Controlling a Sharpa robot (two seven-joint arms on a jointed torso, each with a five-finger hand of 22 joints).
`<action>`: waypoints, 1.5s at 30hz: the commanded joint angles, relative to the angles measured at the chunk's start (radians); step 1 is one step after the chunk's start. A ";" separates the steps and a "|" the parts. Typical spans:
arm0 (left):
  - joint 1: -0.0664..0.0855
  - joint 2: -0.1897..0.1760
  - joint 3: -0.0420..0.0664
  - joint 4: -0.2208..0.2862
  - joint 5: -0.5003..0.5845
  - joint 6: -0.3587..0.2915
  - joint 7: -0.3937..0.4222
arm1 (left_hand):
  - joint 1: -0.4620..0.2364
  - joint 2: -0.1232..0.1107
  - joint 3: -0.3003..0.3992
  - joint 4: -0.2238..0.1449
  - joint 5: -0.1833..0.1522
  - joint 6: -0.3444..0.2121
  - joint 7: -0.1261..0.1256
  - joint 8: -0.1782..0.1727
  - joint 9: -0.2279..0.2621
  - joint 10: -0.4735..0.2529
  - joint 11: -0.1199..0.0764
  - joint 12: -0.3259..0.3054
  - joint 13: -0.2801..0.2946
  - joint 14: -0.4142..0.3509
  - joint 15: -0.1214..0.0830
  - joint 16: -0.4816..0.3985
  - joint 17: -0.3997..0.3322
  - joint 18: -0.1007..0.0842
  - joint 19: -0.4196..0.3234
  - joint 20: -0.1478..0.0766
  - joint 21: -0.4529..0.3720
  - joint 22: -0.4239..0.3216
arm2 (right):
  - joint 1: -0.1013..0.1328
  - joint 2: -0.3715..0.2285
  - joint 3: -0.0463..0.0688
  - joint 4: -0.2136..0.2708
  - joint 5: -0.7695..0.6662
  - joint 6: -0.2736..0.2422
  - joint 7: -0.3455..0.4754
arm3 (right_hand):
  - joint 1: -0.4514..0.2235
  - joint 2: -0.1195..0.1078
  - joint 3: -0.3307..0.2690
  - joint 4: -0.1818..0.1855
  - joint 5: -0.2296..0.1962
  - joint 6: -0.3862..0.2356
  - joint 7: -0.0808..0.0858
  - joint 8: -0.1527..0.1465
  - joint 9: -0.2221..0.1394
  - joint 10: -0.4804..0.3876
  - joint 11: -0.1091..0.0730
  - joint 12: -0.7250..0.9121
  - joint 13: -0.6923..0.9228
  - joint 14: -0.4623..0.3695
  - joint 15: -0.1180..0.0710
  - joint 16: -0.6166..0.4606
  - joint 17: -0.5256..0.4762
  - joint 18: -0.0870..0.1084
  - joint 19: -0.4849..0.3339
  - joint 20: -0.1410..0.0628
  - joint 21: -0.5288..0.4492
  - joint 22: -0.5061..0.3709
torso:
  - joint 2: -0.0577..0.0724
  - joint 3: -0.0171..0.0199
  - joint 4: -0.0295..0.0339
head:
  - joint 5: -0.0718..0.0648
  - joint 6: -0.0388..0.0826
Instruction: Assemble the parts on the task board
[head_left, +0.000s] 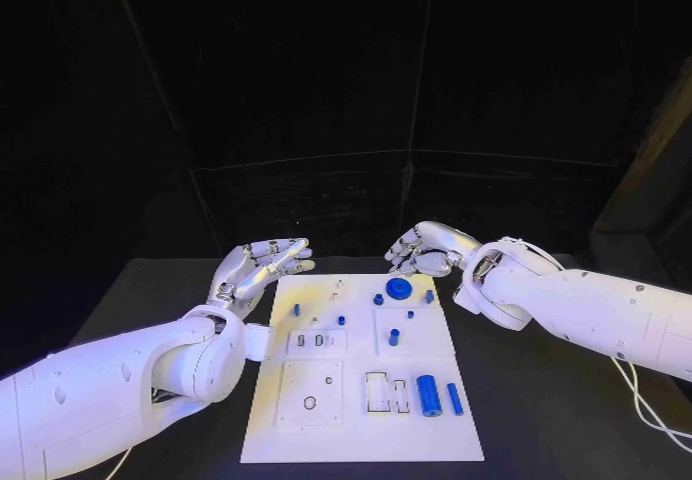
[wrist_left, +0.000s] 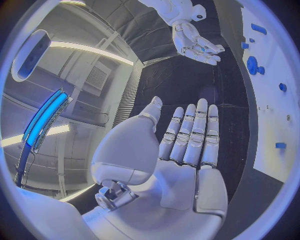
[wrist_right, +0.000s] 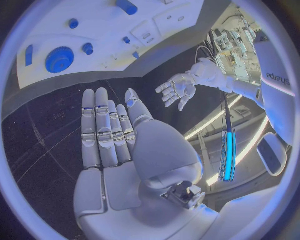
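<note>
— Is any writing to be read?

— Part of a word, "sharpa", is printed in dark letters on the white shell of the robot's torso (wrist_right: 278, 75) in the right wrist view. No lettering can be made out on the task board (head_left: 368, 440).

— How are the board and parts made up?

— The task board is seen as a flat white rectangular plate lying in the middle of the black table (head_left: 159, 290), with raised square panels and cut-out slots. A round toothed blue gear (head_left: 400, 288) is set near its far edge, with a small blue peg (head_left: 378, 298) just beside it. A smooth blue cylinder (head_left: 428, 395) is laid near the front right, and a thinner blue bar (head_left: 454, 399) just beside it.

— And the hands?

— The left hand (head_left: 260, 266) is held at the board's far left corner, fingers stretched out straight and close together, nothing held. The right hand (head_left: 421, 250) is held beyond the far edge, above the gear, fingers close together and nearly straight, nothing gripped.
</note>
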 joint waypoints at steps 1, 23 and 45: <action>0.000 -0.004 0.001 0.016 -0.070 0.049 0.088 | -0.002 0.011 -0.001 -0.007 0.004 0.009 0.021 0.000 -0.002 0.010 -0.003 0.002 0.001 0.011 -0.001 0.000 -0.001 0.015 0.008 -0.002 0.004 -0.001 | 0.006 0.020 0.002 -0.007 -0.288 0.092 -0.128 | 0.002 -0.005 -0.013 -0.003 -0.011 0.026 -0.012 -0.016 -0.001 0.034 -0.016 -0.018 0.002 0.092 -0.022 0.054 0.041 0.019 0.038 -0.021 0.086 0.048 | 0.027 -0.0035 0.0104 | -0.005 0.005; -0.005 0.004 0.001 0.011 -0.091 0.078 0.079 | -0.004 0.011 -0.002 -0.017 0.004 0.014 0.021 -0.009 -0.004 0.014 -0.003 -0.009 -0.001 0.015 -0.001 -0.011 -0.006 0.015 0.022 -0.004 0.006 -0.005 | 0.009 0.110 0.003 -0.073 -0.484 0.205 -0.184 | 0.025 0.019 -0.060 -0.004 0.005 0.008 -0.008 -0.057 -0.002 -0.025 -0.008 -0.027 0.002 0.069 -0.019 0.502 0.356 -0.024 0.112 -0.017 0.516 0.492 | 0.064 -0.0074 0.0273 | -0.018 0.007; -0.005 -0.001 0.001 0.007 -0.090 0.086 0.071 | -0.011 0.015 -0.005 -0.020 0.004 0.011 0.024 -0.018 -0.005 0.010 0.000 -0.020 -0.002 0.012 0.001 -0.022 -0.010 0.014 0.026 -0.003 0.004 -0.009 | 0.009 0.126 0.003 -0.104 -0.495 0.244 -0.185 | 0.049 0.049 -0.042 -0.005 -0.017 0.009 -0.009 -0.056 -0.002 -0.032 -0.008 -0.026 0.001 0.063 -0.017 0.644 0.490 -0.038 0.145 -0.014 0.602 0.604 | 0.083 -0.0059 0.0364 | -0.019 0.000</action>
